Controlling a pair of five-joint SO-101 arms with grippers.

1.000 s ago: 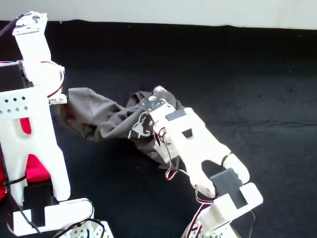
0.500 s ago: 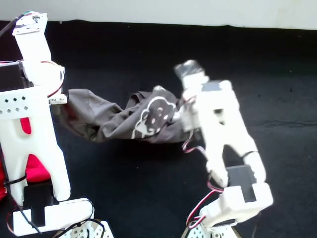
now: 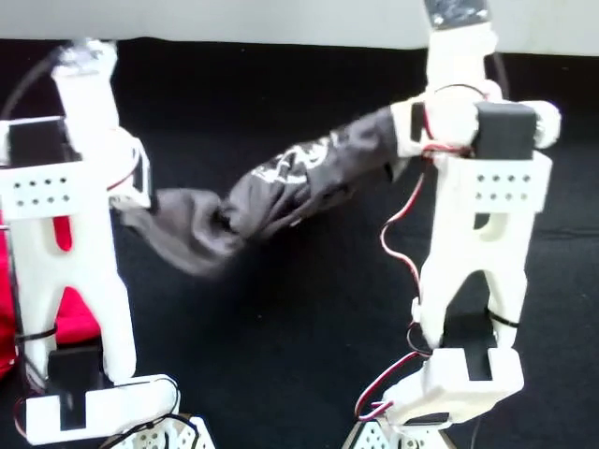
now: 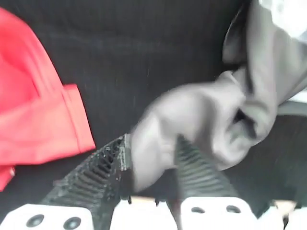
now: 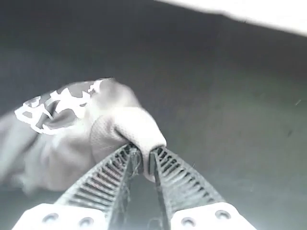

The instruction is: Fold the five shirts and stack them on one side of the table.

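A dark grey shirt (image 3: 281, 182) with a white print hangs stretched in the air between the two arms above the black table. My left gripper (image 4: 151, 163) is opening at one end of the grey shirt (image 4: 216, 120), and in the high view that end sits beside the left arm (image 3: 140, 201). My right gripper (image 5: 143, 163) is shut on a bunched fold of the grey shirt (image 5: 96, 124), held high at the right arm (image 3: 402, 140). A red shirt (image 4: 33, 120) lies on the table near the left arm's base (image 3: 70, 318).
The black table (image 3: 281, 327) runs to a pale wall (image 3: 281, 19) at the back. Both arm bases stand at the near edge, with loose red and black wires (image 3: 398, 365) at the right one.
The right arm has swung up and to the right, lifting its end of the grey shirt off the table. The left arm sank a little with its end. The shirt now hangs stretched.
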